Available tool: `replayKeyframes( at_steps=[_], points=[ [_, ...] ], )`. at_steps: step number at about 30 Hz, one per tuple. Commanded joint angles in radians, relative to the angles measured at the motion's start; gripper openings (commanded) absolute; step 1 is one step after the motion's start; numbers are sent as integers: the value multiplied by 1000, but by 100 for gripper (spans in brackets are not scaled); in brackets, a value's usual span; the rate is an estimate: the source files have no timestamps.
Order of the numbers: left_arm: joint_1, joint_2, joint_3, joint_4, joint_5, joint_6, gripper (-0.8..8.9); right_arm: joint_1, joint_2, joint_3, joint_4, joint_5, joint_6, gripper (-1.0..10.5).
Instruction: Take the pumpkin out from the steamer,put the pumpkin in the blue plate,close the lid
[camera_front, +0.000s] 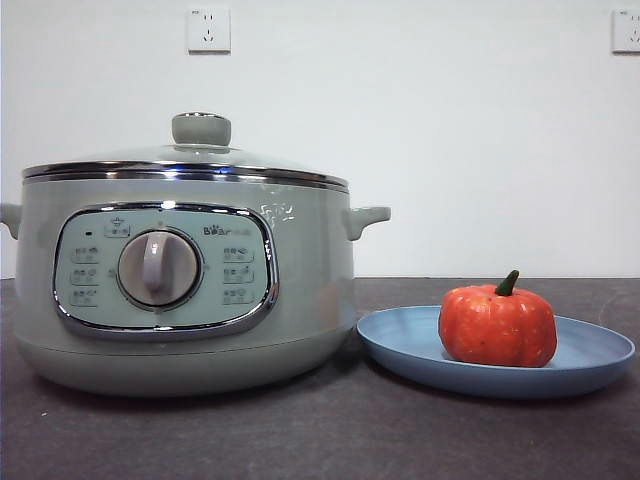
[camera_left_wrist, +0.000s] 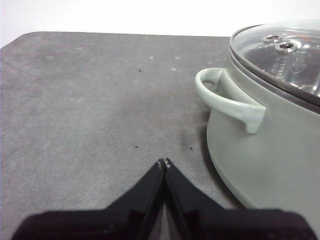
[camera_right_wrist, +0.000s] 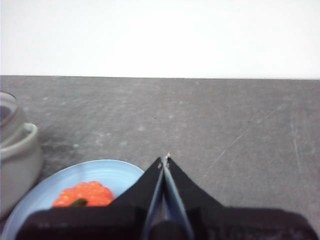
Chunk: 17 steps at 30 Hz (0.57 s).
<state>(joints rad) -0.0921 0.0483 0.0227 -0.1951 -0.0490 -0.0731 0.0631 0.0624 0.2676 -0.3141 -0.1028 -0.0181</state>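
So the pumpkin (camera_front: 497, 325) is sitting upright in the blue plate (camera_front: 590, 358), green stem poking up and leaning a bit. The plate's on the dark grey table (camera_front: 320, 440) just beside the steamer (camera_front: 180, 290), its rim about touching the pot's base as far as I can tell from the front. The lid (camera_front: 200, 150) is on the steamer, seated flat on the chrome rim with its pale green knob on top.

Neither arm shows up in the front view. From the right wrist camera, the right gripper (camera_right_wrist: 164, 160) hangs over the table next to the plate, jaws pressed together with nothing in them; you can see the pumpkin (camera_right_wrist: 82, 195) and a slice of the plate (camera_right_wrist: 107, 172) below it. The left gripper (camera_left_wrist: 164, 163) is also closed tight and empty, hovering over bare table near the steamer's side handle (camera_left_wrist: 225, 102), not touching it.
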Motion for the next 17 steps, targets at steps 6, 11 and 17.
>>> replayKeyframes(
  at_steps=[6,11,17],
  points=[
    [3,-3,-16,4,1,-10,-3,-10,-61,-184,57,-3,3,1],
    [3,-3,-16,4,2,-10,-3,-10,-61,-219,52,0,2,1],
    [3,-3,-16,4,1,-10,-3,-10,-61,-235,74,0,1,1]
  ],
)
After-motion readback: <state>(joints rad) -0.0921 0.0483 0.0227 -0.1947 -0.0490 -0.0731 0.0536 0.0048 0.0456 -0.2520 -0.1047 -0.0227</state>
